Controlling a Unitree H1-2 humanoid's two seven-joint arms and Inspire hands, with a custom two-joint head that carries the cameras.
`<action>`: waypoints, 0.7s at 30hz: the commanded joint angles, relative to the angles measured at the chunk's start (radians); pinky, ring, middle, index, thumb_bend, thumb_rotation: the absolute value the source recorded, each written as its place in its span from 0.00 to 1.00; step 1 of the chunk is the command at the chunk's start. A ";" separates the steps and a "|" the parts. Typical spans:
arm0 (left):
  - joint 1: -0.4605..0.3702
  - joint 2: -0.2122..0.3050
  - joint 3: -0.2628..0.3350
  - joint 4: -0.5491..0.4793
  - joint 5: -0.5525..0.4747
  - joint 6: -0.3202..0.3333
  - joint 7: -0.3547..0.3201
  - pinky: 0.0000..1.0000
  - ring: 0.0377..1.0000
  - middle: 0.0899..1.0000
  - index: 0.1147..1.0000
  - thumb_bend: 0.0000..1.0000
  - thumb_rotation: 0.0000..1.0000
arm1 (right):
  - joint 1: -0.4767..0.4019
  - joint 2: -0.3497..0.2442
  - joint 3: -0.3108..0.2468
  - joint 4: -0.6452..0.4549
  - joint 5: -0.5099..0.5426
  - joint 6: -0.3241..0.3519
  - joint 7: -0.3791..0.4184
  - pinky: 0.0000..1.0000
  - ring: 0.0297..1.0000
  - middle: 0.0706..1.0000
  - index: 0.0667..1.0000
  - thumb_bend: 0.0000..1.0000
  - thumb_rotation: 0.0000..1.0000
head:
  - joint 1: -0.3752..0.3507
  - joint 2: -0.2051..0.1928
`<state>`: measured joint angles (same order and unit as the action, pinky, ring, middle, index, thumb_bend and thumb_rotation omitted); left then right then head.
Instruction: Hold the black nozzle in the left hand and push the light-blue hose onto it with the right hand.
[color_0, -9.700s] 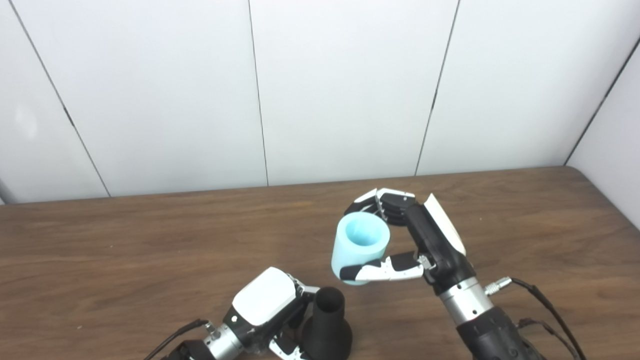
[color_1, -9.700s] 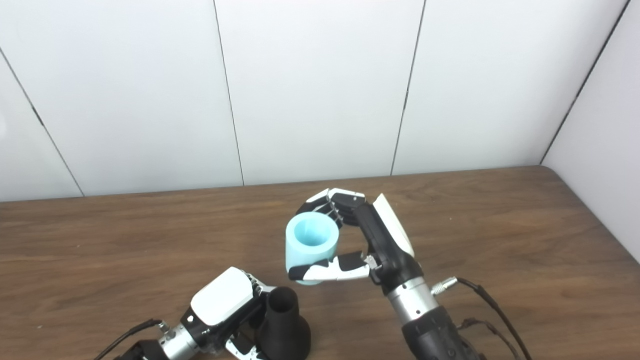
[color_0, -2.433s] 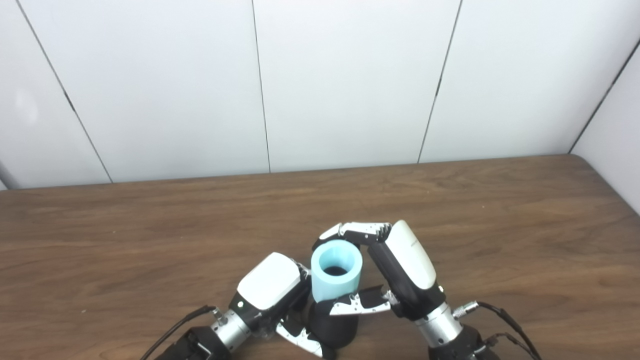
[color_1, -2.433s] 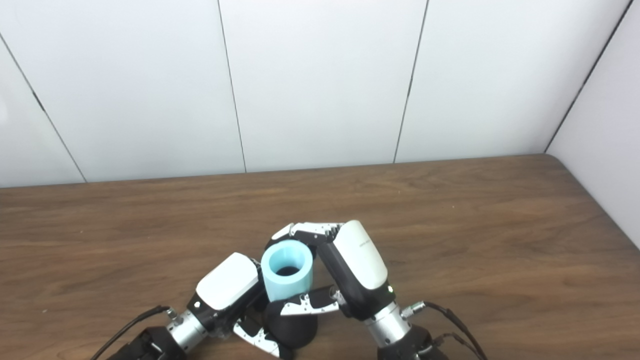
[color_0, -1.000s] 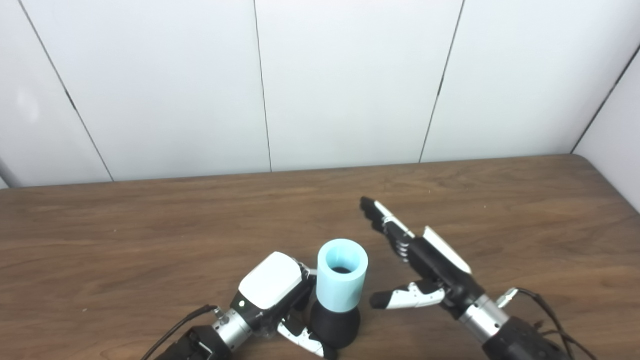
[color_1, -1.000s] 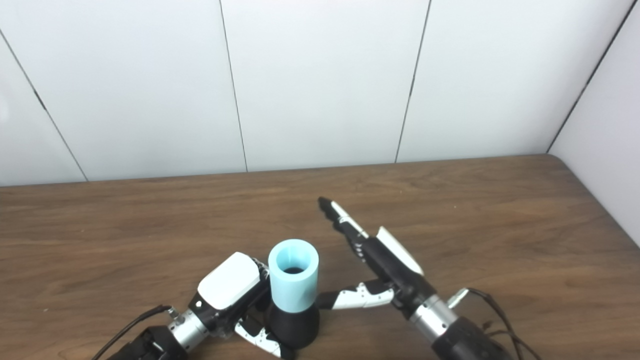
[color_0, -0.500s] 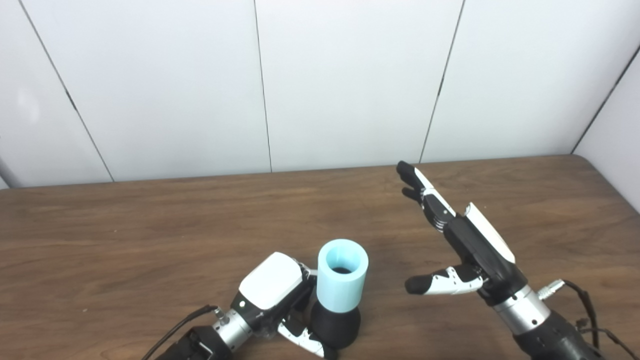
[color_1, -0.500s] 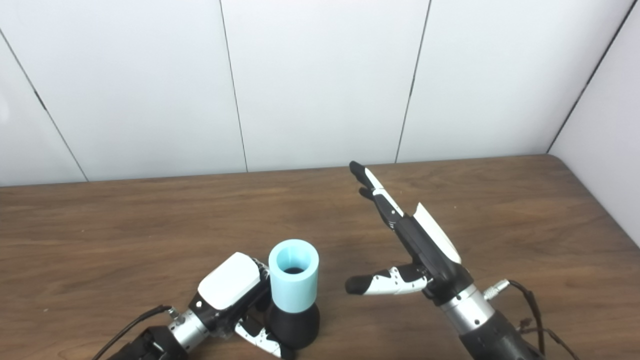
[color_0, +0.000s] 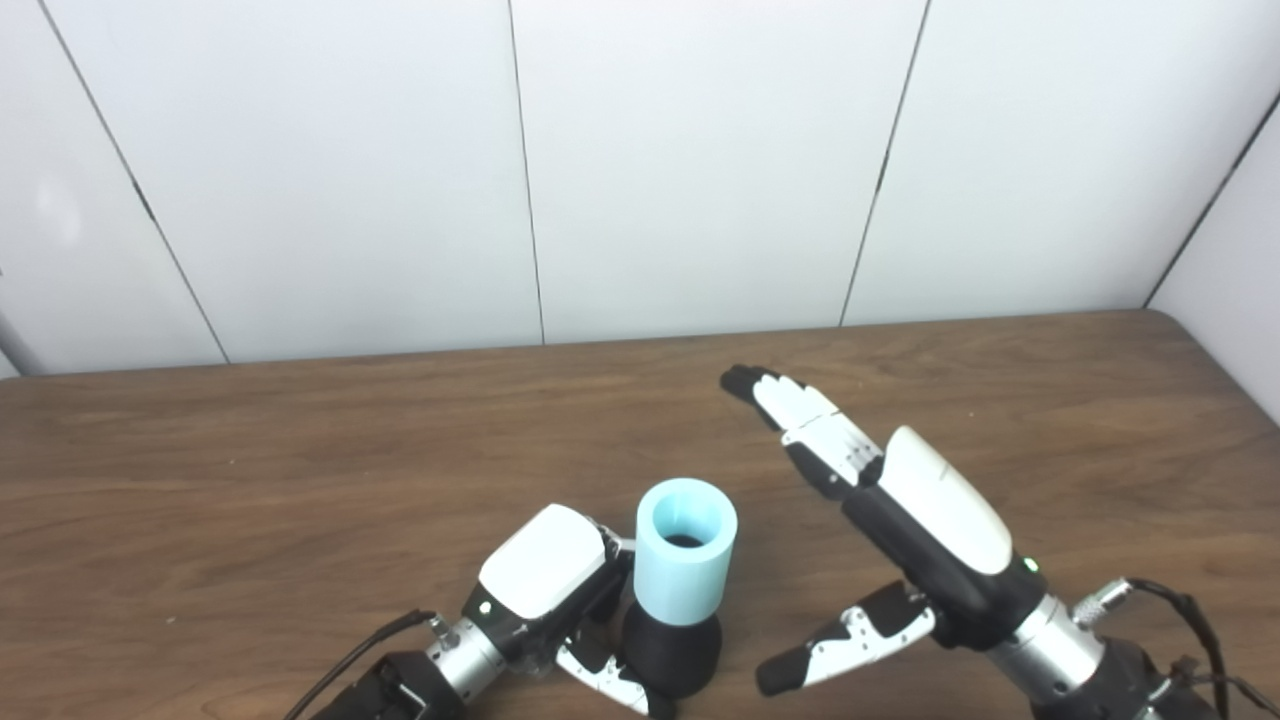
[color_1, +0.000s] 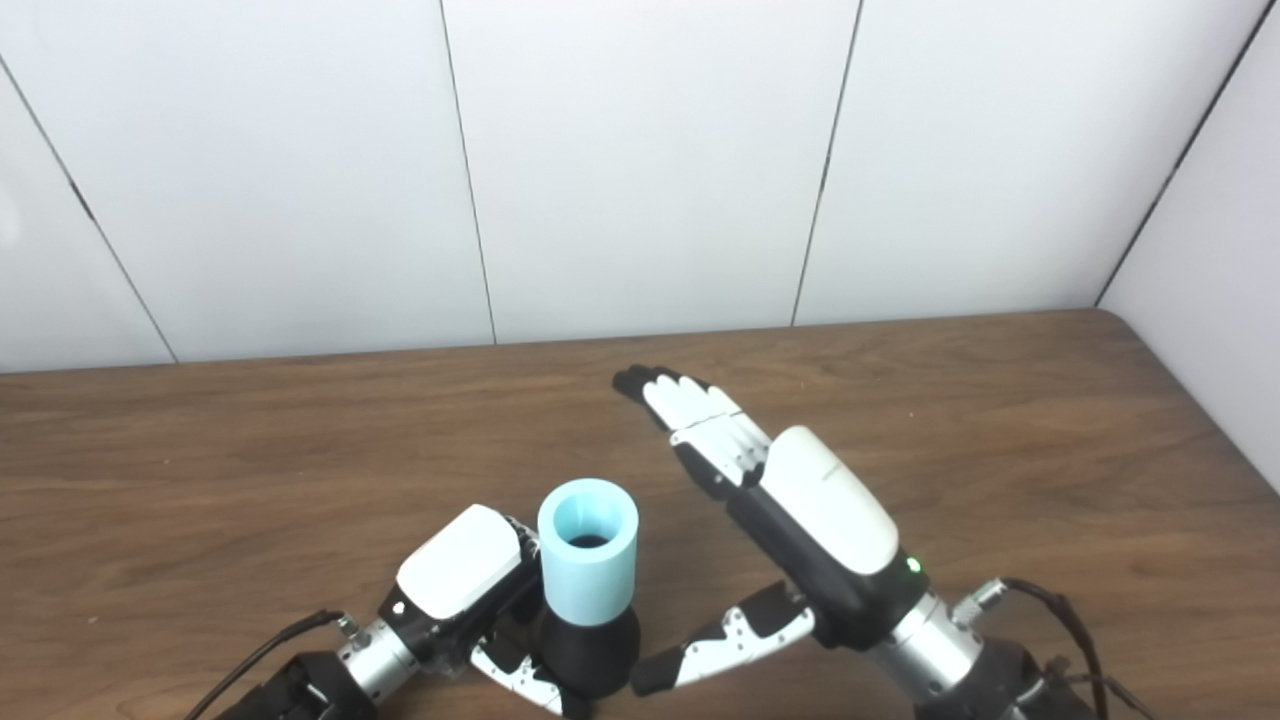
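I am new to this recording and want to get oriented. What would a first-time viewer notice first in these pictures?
The eye goes first to the light-blue hose, standing upright on the black nozzle near the front edge of the brown table. The left hand grips the nozzle from the left. To the right, the right hand is open, palm down with fingers stretched toward the wall, clear of the hose.
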<state>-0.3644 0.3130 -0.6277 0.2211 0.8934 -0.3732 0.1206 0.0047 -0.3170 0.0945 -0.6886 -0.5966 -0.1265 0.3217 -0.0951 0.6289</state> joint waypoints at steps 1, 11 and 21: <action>0.039 0.006 -0.044 0.042 0.054 0.013 -0.067 0.17 0.20 0.42 0.41 0.52 0.00 | -0.024 0.011 0.000 -0.025 -0.060 -0.035 -0.018 0.98 1.00 1.00 1.00 1.00 0.72 | 0.002 0.001; 0.039 0.006 -0.045 0.040 0.058 0.017 -0.068 0.17 0.20 0.36 0.42 0.52 0.00 | -0.027 0.043 0.041 0.056 -0.234 -0.094 -0.052 0.98 1.00 1.00 1.00 1.00 0.70 | 0.001 0.000; 0.038 0.006 -0.044 0.040 0.053 0.015 -0.070 0.17 0.20 0.33 0.42 0.52 0.00 | -0.022 0.039 0.068 0.067 -0.263 -0.103 -0.042 1.00 1.00 1.00 1.00 1.00 0.73 | 0.002 0.001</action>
<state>-0.3647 0.3131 -0.6288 0.2208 0.8934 -0.3720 0.1208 -0.0010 -0.2728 0.1645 -0.6078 -0.8671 -0.2022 0.2987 -0.0936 0.6289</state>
